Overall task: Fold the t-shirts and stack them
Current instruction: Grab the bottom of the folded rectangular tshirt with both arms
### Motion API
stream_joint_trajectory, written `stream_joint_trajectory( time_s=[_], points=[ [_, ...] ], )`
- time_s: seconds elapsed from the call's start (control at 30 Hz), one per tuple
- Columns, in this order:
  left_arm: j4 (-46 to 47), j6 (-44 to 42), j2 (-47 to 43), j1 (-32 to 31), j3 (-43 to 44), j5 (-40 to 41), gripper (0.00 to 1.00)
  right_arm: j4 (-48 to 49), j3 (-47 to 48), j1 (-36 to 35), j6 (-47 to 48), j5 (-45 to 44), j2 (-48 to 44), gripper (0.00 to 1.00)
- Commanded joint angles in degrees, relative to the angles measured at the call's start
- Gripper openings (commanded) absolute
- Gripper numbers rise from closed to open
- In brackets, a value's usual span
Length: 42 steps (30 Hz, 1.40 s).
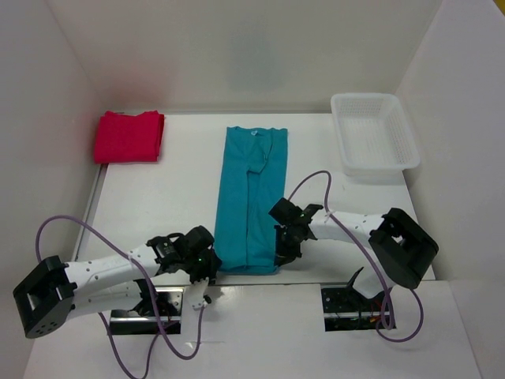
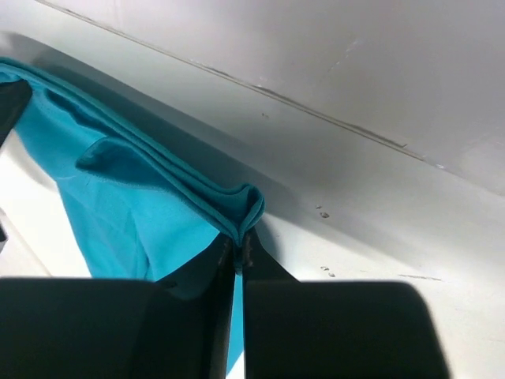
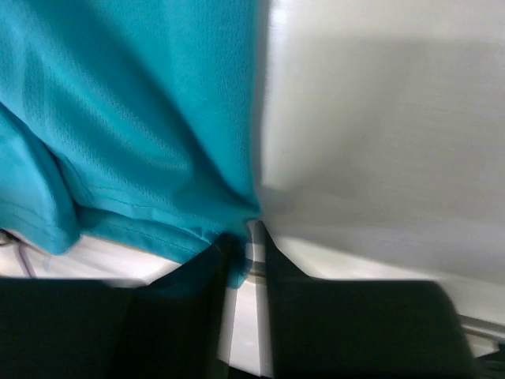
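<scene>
The teal-blue t-shirt [image 1: 251,197] lies folded into a long narrow strip down the middle of the table, collar at the far end. My left gripper [image 1: 211,264] is at its near left corner and is shut on the folded hem [image 2: 245,209]. My right gripper [image 1: 282,254] is at the near right corner, slightly open at the hem edge [image 3: 237,207]. A folded red-pink shirt [image 1: 129,136] lies at the far left; I cannot tell whether another shirt lies under it.
A white lattice basket [image 1: 373,142] stands at the far right. White walls close the table on the left, back and right. The table's near edge runs just behind both grippers, with the arm bases below it.
</scene>
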<state>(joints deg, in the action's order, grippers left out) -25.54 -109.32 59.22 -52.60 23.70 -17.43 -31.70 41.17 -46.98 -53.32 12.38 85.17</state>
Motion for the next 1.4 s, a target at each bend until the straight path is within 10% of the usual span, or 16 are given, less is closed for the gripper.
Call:
stream_joint_trajectory(
  time_s=[0.0, 0.07, 0.37, 0.77, 0.93, 1.37],
  points=[
    [-1.45, -0.46, -1.74, -0.31, -1.46, -3.66, 0.16, -1.87, -0.65, 0.22, 1.99, 2.11, -2.28, 0.38],
    [-1.44, -0.46, -2.36, -0.31, -1.47, -4.18, 0.18, -1.87, -1.17, 0.22, 2.6, 3.17, -2.99, 0.57],
    [0.32, -0.37, -3.5, -0.93, -1.99, -5.24, 0.17, -1.79, -1.7, 0.22, 2.61, 6.95, -9.58, 0.59],
    [0.84, 1.83, -3.59, -1.54, -1.47, -5.24, 0.15, -1.08, -2.23, 0.22, 4.28, 9.94, -0.79, 0.4],
    [1.55, 4.37, -4.82, -1.54, -0.95, -5.24, 0.12, -1.08, -2.23, 0.22, 4.89, 10.47, -0.26, 0.0],
    [2.07, 33.36, -5.96, -0.85, 11.0, 0.02, 0.01, -12.85, 9.27, 8.37, 11.3, 7.04, -7.03, 0.0]
  ],
)
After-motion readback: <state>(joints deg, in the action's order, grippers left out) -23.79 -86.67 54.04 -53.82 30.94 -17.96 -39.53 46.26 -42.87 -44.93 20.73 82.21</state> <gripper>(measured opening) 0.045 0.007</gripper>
